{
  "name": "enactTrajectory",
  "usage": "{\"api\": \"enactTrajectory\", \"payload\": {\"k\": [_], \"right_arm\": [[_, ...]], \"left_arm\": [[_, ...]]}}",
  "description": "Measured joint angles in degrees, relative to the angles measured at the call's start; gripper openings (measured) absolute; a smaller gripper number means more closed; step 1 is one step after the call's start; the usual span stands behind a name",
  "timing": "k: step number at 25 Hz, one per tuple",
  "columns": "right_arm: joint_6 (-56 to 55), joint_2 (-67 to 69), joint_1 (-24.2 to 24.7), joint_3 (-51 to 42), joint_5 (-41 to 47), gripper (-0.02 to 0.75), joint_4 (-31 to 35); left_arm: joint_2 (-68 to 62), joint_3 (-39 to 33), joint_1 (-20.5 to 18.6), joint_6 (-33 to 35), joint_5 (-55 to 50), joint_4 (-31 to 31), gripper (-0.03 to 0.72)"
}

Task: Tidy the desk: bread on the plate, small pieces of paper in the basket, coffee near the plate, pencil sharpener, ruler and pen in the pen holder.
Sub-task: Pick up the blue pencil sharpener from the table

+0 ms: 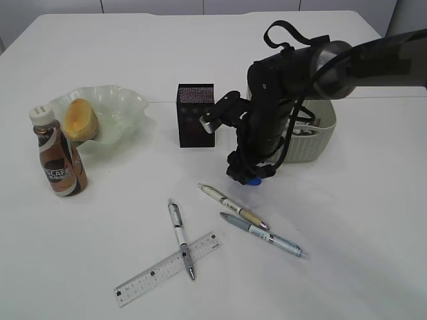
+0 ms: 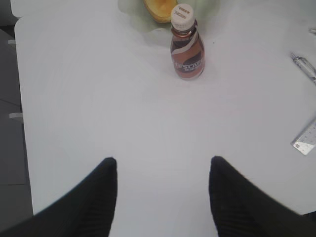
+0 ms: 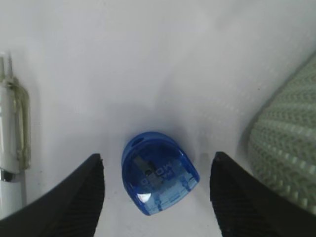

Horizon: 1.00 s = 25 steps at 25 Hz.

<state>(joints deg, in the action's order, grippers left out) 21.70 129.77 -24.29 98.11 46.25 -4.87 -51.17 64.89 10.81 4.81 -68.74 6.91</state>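
Between spread fingers of right pincer: blue pencil sharpener on tabletop, apparently ungrasped. Basket just right, pen left. Left pincer released, holding nothing; coffee bottle well ahead.

A plain white table carries everything, with pale wall panels behind its far edge.
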Motion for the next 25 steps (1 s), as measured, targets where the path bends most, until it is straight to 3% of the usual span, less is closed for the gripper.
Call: {"api": "enactTrajectory", "payload": {"k": [14,25], "right_arm": [[-1.1,0.4,0.0,9.6,12.0,0.492,0.0],[-20.2,0.4,0.0,16.0,22.7,0.491,0.0]], "left_arm": [[0.0,0.0,0.0,0.0,0.0,0.1,0.434],[0.0,0.0,0.0,0.0,0.0,0.3,0.434]]}}
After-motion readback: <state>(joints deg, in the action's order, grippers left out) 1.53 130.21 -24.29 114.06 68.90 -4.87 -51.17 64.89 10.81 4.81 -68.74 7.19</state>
